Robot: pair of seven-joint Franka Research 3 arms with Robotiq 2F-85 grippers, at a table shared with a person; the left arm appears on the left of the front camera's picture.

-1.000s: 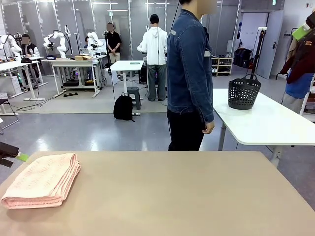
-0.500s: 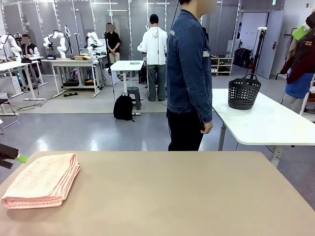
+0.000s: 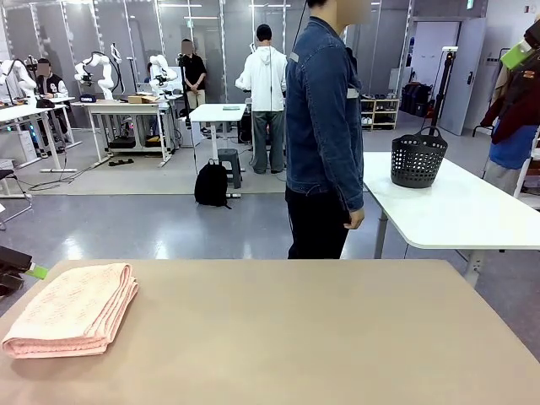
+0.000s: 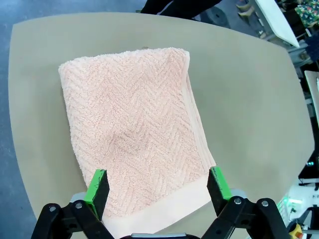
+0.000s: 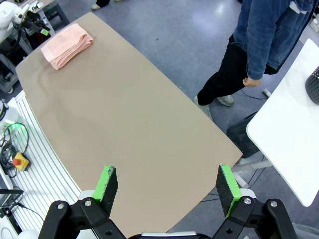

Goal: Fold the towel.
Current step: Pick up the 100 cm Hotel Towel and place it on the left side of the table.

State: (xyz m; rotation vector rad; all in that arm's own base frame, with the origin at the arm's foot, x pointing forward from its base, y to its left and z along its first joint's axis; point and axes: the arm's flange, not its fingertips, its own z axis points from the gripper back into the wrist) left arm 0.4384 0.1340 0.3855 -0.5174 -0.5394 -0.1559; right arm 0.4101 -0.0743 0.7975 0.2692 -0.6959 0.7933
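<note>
One towel: a salmon-pink terry towel [image 3: 72,307] with a herringbone weave is seen folded into a thick rectangle, lying flat at the near left part of the tabletop [image 3: 321,337]
Towel edges: stacked layers are shown along the near and right sides in the front view; a plain smooth band [image 4: 164,214] runs along the edge nearest the left wrist camera
Tabletop: a beige surface with rounded corners, bare around the towel
Left gripper: the left gripper [image 4: 157,186] is seen above the towel, looking down on it, with its jaws spread wide and nothing held between them
Left green pads: one pad [image 4: 96,191] is seen over the towel's banded end, the other [image 4: 219,183] just past the towel's stacked side edge; contact with the cloth cannot be told
Left arm in front view: a dark part with a green tip [image 3: 18,268] is seen at the left edge, beside the towel's far corner
Right gripper: the right gripper [image 5: 167,188] is held high over the tabletop, well apart from the towel [image 5: 67,45], jaws wide open and empty
Person: a person in a denim jacket [image 3: 325,126] stands at the far side of the tabletop, turned sideways, one hand [image 3: 355,218] hanging down
Behind: a black basket [image 3: 418,157] stands on a white table [image 3: 472,215]
</note>
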